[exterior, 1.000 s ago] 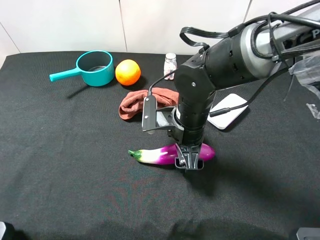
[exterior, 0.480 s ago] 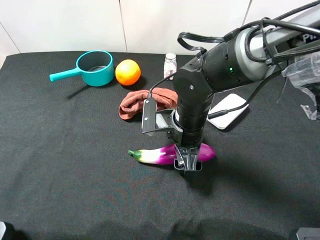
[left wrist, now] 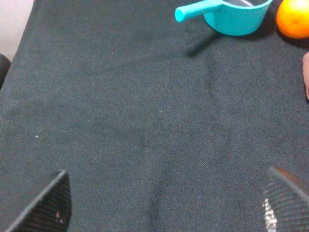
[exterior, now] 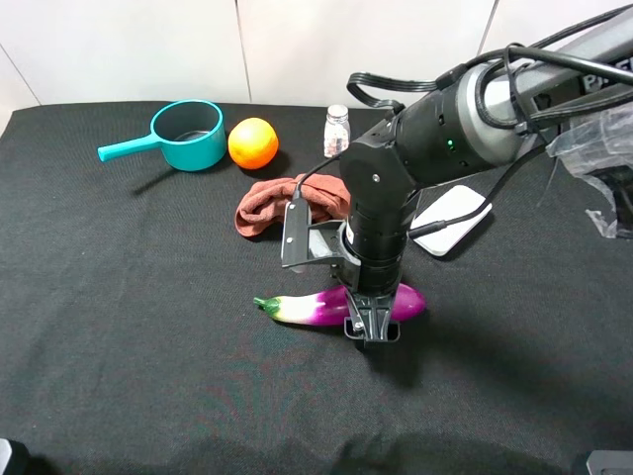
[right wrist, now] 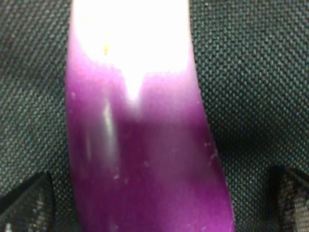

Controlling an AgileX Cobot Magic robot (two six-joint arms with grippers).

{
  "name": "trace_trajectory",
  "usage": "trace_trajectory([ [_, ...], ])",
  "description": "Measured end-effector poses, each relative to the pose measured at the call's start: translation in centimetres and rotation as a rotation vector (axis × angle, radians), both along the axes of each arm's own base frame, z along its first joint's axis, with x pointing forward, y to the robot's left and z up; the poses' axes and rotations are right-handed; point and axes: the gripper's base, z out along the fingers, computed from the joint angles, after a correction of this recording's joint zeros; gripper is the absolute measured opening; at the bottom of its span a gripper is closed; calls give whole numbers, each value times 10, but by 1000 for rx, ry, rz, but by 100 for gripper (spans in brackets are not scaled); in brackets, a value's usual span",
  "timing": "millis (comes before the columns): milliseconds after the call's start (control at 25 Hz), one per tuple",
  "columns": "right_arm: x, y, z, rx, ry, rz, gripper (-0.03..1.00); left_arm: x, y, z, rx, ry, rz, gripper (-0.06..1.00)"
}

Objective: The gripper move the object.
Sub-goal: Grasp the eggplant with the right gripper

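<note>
A purple-and-white eggplant [exterior: 316,307] with a green stem lies on the black cloth near the middle of the table. My right gripper [exterior: 372,327] points straight down over its purple end, with a finger on each side of it. In the right wrist view the eggplant [right wrist: 140,145] fills the space between the two spread fingertips of the right gripper [right wrist: 159,205], which is open and not closed on it. My left gripper [left wrist: 164,203] is open and empty over bare black cloth. The left arm does not show in the exterior high view.
At the back left stand a teal saucepan [exterior: 188,134] and an orange [exterior: 253,142]. A red-brown cloth [exterior: 272,206] lies behind the eggplant. A small bottle [exterior: 337,129] and a white flat pad [exterior: 453,218] lie at the back right. Clear plastic [exterior: 598,148] hangs at the right edge.
My right arm has shifted slightly to the left and the gripper has sunk a little lower around the eggplant. The eggplant has not moved.
</note>
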Motion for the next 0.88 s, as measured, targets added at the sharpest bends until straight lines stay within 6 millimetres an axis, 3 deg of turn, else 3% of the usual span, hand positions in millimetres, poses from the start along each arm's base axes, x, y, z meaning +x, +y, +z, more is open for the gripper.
trace_trajectory([
  [480,2,-2,0,0,2,-11,69,0,0,0,0,0,0,83],
  [880,1,-1,0,8,11,-25,41,0,0,0,0,0,0,83],
])
